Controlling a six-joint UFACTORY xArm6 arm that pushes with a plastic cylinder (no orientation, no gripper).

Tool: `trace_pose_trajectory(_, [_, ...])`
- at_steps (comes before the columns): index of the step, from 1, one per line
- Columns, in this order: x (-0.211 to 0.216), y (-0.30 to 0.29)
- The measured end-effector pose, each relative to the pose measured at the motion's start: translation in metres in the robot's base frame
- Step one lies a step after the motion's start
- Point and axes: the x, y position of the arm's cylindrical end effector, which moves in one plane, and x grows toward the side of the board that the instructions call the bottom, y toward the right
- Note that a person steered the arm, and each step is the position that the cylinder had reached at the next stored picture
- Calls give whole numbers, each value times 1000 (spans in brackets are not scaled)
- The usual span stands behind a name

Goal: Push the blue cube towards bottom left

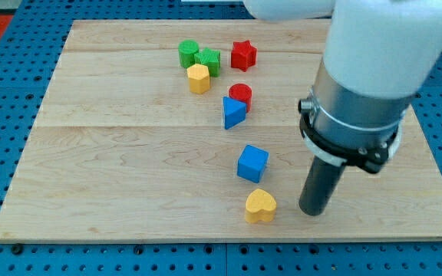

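Observation:
The blue cube (252, 163) lies on the wooden board (113, 153), right of centre and toward the view's bottom. My tip (311, 212) rests on the board to the cube's lower right, about a block and a half's width from it, not touching. A yellow heart block (260, 205) lies just below the cube, left of my tip.
A blue triangle block (233, 113) touches a red cylinder (240, 96) above the cube. Near the view's top are a green cylinder (188, 53), a green block (209, 60), a yellow hexagon block (198, 78) and a red star block (243, 54). The arm's white body (374, 69) covers the board's upper right.

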Motion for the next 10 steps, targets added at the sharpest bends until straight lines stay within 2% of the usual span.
trace_pose_trajectory(1, [31, -26])
trace_pose_trajectory(2, [30, -69])
trace_pose_trajectory(3, [-1, -72])
trace_pose_trajectory(4, [-4, -12])
trace_pose_trajectory(5, [-24, 59])
trace_pose_trajectory(6, [-56, 20])
trace_pose_trajectory(7, [-79, -47])
trace_pose_trajectory(8, [-82, -101])
trace_pose_trajectory(10, [-100, -155])
